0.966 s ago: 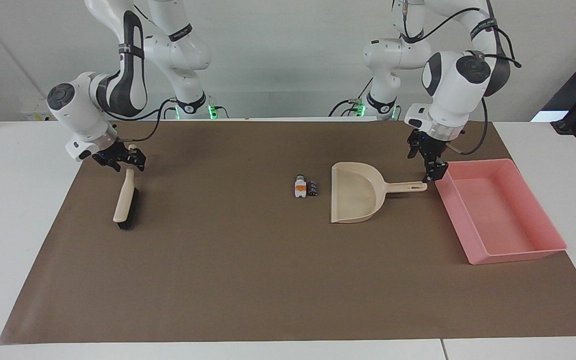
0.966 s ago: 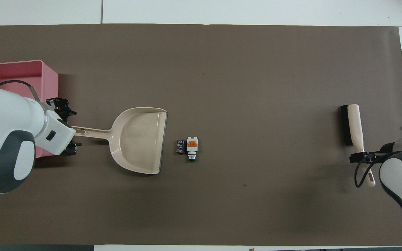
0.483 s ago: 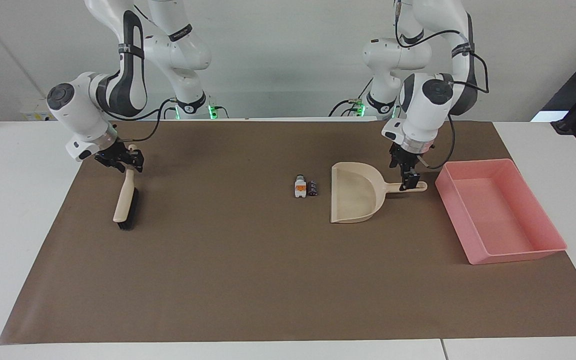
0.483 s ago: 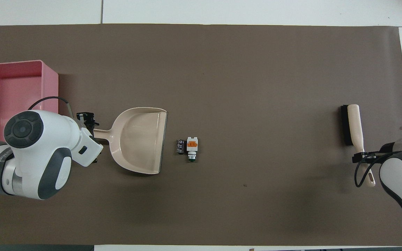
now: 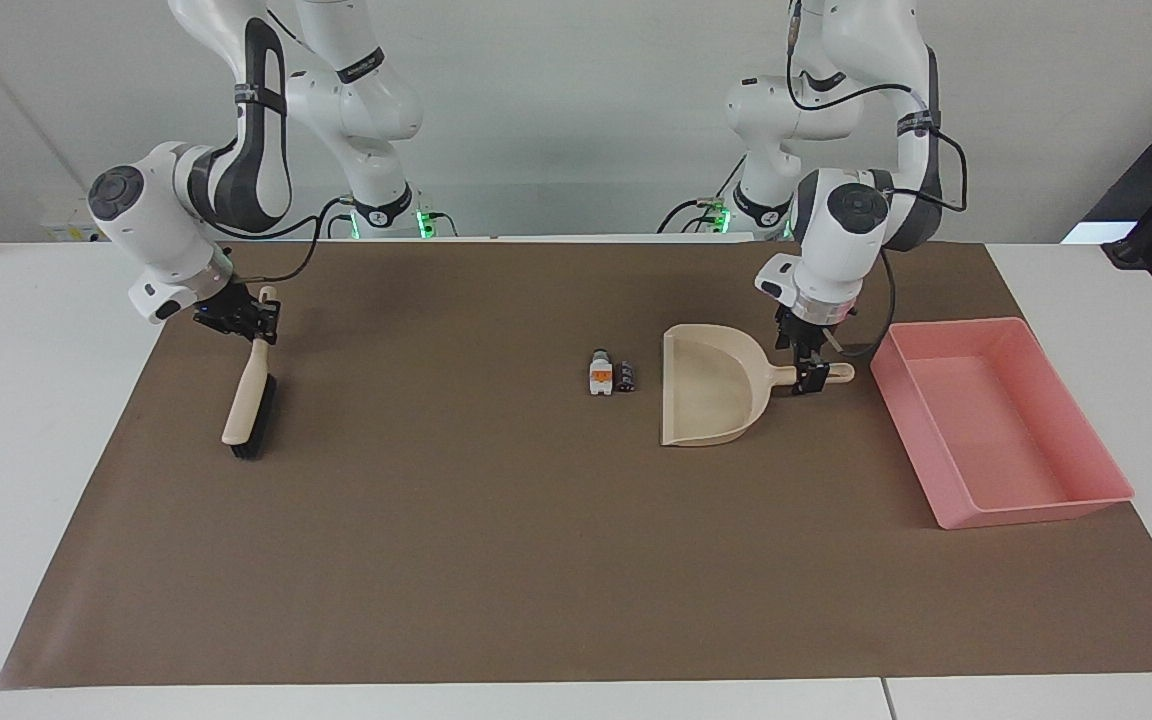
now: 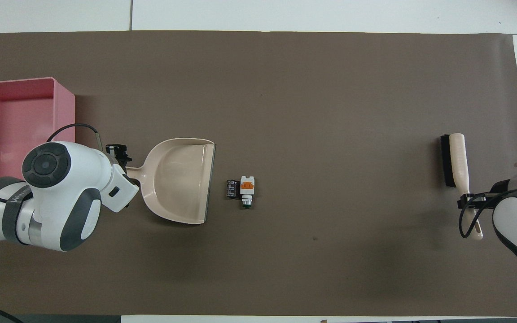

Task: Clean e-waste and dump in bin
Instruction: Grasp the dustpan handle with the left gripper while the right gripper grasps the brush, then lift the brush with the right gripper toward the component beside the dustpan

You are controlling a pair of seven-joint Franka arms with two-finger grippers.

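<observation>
Right claw (image 5: 258,322) closed, left claw (image 5: 810,372) spread.

Smooth pink plastic bin (image 5: 1002,425), glossy beige plastic dustpan (image 5: 711,395), matt brown paper-like mat (image 5: 496,540).

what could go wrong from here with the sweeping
The left gripper straddles the dustpan handle, open; lifting now would leave the pan where it lies. The right gripper pinches the brush handle only near the bristles, so the brush may twist. The e-waste is tiny and could roll past the pan.
</observation>
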